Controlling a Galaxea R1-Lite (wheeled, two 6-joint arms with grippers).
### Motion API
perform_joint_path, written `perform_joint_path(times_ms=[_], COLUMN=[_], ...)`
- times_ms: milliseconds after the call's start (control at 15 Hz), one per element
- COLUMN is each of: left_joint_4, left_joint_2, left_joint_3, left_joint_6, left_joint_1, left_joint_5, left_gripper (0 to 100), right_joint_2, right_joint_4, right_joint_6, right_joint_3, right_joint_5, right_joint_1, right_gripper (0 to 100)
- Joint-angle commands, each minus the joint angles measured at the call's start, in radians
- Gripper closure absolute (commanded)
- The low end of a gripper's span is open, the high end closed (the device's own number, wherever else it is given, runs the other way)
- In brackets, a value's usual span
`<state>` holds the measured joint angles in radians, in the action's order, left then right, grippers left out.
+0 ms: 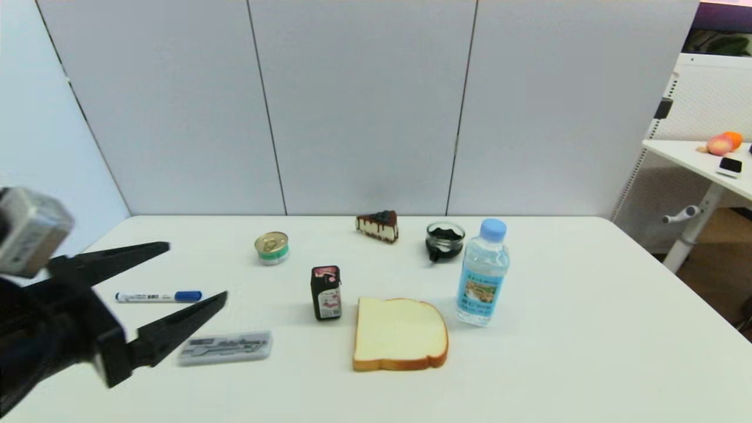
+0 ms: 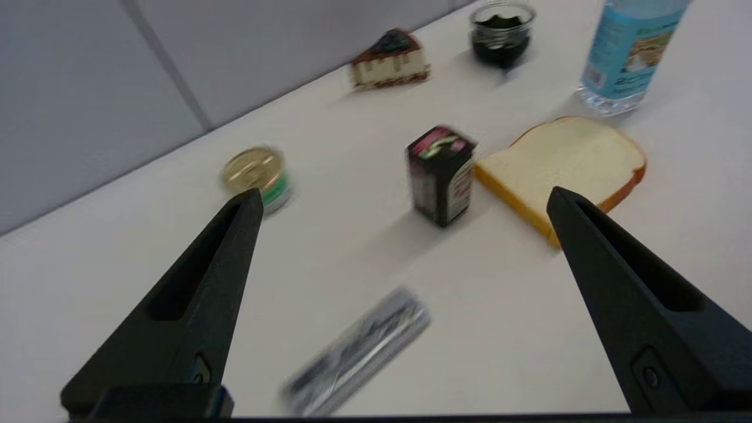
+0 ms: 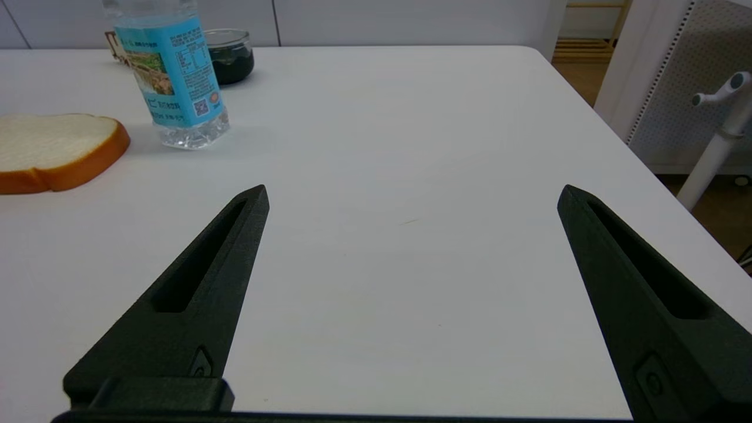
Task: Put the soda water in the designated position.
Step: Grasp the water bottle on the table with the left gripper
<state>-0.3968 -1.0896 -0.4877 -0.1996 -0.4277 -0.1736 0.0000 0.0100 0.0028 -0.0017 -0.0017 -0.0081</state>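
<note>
The left hand [image 1: 197, 271] is raised above the near-left part of the tabletop [image 1: 587, 329], fingers spread wide and holding nothing. Directly beneath and just ahead of it lie a grey flat case [image 1: 225, 348] and a blue-capped marker [image 1: 157, 296], neither touched. Further out along its line of sight stand a small black carton with a pink top [image 1: 326, 292] and, off to one side, a gold-lidded tin [image 1: 272, 247]. Beyond the carton lies a slice of bread [image 1: 399, 342], flat on the tabletop, and past that stands the soda water [image 1: 483, 272], upright, well apart from this hand, just beside the bread's far edge. A dark-filled glass jar [image 1: 445, 239] and a cake slice [image 1: 378, 226] sit further back, near the wall. The right hand [image 3: 411, 197] does not show in the head view; its own camera shows it low over bare tabletop, fingers likewise spread and empty, with the soda water ahead and to one side at a moderate distance, nothing between. Judgement: the bottle is untouched and the task is at its opening. The spread fingers suit an approach to the bottle's wide body. The right hand appears better placed, its path being unobstructed. No designated position is marked in view.
</note>
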Motion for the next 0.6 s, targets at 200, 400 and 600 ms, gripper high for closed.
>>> perform_joint_path(times_ms=[200, 400, 600], left_joint_4=[-0.228, -0.232, -0.257], left_joint_2=[-0.414, -0.506, -0.592], left_joint_3=[-0.094, -0.187, -0.229], left_joint_6=[0.019, 0.019, 0.011], left_joint_1=[-0.217, -0.261, -0.293], left_joint_5=[-0.099, -0.144, -0.182], left_gripper=[0, 0, 0], right_joint_2=[0.0, 0.002, 0.0], right_joint_4=[0.001, 0.001, 0.001], right_joint_6=[0.0, 0.0, 0.0], right_joint_3=[0.0, 0.0, 0.0], right_joint_5=[0.0, 0.0, 0.0], right_joint_1=[0.0, 0.0, 0.0], right_gripper=[0, 0, 0])
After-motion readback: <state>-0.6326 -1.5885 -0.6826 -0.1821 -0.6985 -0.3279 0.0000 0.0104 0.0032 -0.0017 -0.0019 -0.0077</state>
